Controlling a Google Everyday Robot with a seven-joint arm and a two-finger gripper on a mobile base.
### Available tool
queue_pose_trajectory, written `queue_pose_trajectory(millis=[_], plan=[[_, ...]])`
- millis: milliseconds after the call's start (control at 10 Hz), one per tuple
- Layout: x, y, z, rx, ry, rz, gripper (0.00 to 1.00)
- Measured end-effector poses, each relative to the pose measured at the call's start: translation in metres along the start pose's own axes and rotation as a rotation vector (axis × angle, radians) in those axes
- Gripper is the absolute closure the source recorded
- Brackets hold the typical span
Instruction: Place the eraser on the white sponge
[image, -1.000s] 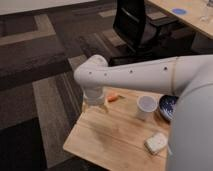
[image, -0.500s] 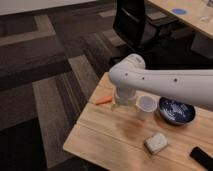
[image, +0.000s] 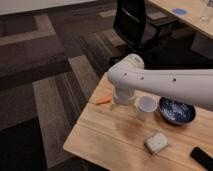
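The small black rectangular eraser (image: 202, 158) lies flat on the light wooden table (image: 100, 140) at the lower right, partly cut off by the edge of the view and well apart from my gripper (image: 122, 100). To reach it I must cross the table, and the white paper cup (image: 145, 106) stands just beside my gripper. I judge a low sweep would tip it against the dark blue bowl (image: 176, 111). The eraser seems well in from the table's visible edges, so a clumsy nudge is unlikely to push it off. The flat whitish sponge (image: 156, 142) is small and looks soft, and an off-centre release might let the eraser slide off.

My white arm comes in from the right, roughly level over the cup and bowl, and bends at a rounded joint. From there the last link points down. My gripper hangs high over the far left of the table, between a small orange piece (image: 103, 101) and the cup, its fingers spread and holding nothing.
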Motion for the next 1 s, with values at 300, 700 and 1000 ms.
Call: queue_pose_trajectory(millis=[300, 700, 1000], plan=[[0.0, 0.0, 0.0, 0.001, 0.0, -0.001, 0.35], [-0.04, -0.055, 0.007, 0.027, -0.053, -0.028, 0.35], [-0.059, -0.119, -0.012, 0.031, -0.11, -0.007, 0.35]])
